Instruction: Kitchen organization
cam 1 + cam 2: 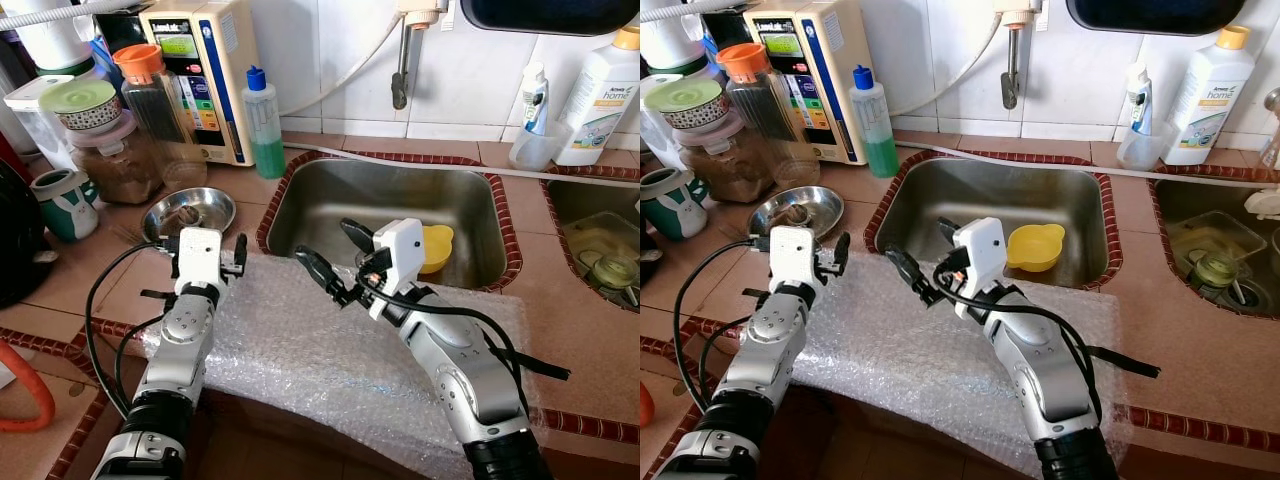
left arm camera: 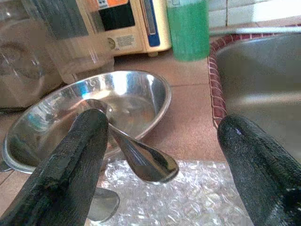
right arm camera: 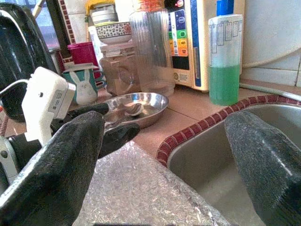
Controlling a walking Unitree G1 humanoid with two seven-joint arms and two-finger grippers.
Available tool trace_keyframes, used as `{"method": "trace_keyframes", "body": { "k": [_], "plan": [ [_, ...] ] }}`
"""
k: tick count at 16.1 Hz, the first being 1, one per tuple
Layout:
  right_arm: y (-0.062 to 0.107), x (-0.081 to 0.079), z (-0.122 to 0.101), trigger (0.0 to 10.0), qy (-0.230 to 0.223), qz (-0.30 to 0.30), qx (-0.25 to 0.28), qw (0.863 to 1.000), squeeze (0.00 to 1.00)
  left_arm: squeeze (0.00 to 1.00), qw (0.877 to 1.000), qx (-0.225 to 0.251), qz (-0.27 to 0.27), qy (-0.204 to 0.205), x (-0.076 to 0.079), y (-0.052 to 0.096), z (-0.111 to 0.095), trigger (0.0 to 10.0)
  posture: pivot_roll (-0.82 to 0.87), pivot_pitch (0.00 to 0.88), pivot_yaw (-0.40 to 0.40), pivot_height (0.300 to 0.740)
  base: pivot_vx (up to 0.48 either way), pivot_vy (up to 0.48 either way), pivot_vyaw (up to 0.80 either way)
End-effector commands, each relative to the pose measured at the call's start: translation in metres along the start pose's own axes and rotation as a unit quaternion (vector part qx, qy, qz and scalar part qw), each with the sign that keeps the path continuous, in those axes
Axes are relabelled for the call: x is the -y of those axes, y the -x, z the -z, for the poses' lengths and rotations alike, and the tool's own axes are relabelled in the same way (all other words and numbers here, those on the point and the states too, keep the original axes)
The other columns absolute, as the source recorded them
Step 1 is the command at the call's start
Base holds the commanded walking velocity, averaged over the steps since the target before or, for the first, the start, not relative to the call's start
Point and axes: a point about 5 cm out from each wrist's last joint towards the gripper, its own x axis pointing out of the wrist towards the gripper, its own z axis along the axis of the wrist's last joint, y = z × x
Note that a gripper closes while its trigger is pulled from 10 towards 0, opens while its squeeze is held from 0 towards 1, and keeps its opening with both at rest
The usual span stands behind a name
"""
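A sheet of bubble wrap (image 1: pixel 330 350) is lying across the near edge of the tiled counter (image 1: pixel 555 300), and both silver arms are reaching out over it. The left gripper (image 1: pixel 205 255) is hovering at about 10 o'clock from the wrap's centre, its fingers (image 2: pixel 75 160) spread apart and holding nothing. Just beyond its tips, a steel bowl (image 1: pixel 190 212) is sitting on the counter with a spoon (image 2: pixel 141 157) resting in it; the spoon's end is sticking out over the rim toward the wrap.

The right gripper (image 1: pixel 335 255) is hanging at about 12 o'clock over the wrap's far edge, at the near rim of the sink (image 1: pixel 385 215), with its fingers (image 3: pixel 66 165) also spread wide and empty. Inside the sink, a yellow bowl (image 1: pixel 436 247) is lying at about 3 o'clock from that gripper.

Farther back, at 11 o'clock, a bottle of green liquid (image 1: pixel 263 125) is standing beside a beige appliance (image 1: pixel 200 75), with jars (image 1: pixel 120 150) and a rabbit mug (image 1: pixel 65 203) crowding the left. At 2 o'clock, a white detergent bottle (image 1: pixel 600 95) is standing against the wall.
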Motion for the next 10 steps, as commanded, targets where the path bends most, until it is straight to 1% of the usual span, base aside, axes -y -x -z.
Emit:
{"method": "trace_keyframes", "body": {
  "k": [1,3,5,10],
  "plan": [
    [-0.002,-0.005,-0.006,10.0,0.005,-0.014,0.009,1.0,0.0,0.0,1.0,-0.012,0.005,-0.014,-0.003,0.001,0.004,10.0,-0.01,0.006,0.097,0.74,0.0,0.0,0.0],
    [-0.002,-0.005,-0.006,10.0,0.005,-0.014,0.009,1.0,0.0,0.0,0.999,-0.023,-0.004,-0.024,-0.007,0.002,0.009,10.0,0.0,0.006,0.095,0.74,0.0,0.0,0.0],
    [-0.002,-0.005,-0.006,10.0,0.005,-0.015,0.009,1.0,0.0,0.0,0.999,-0.036,-0.008,-0.024,-0.012,0.001,0.013,10.0,0.0,0.007,0.094,0.74,0.0,0.0,0.0],
    [-0.002,-0.005,-0.007,10.0,0.005,-0.015,0.009,1.0,0.0,0.0,0.998,-0.047,-0.022,-0.028,-0.027,-0.005,0.012,10.0,-0.01,0.006,0.097,0.74,0.0,0.0,0.0]
  ]
}}
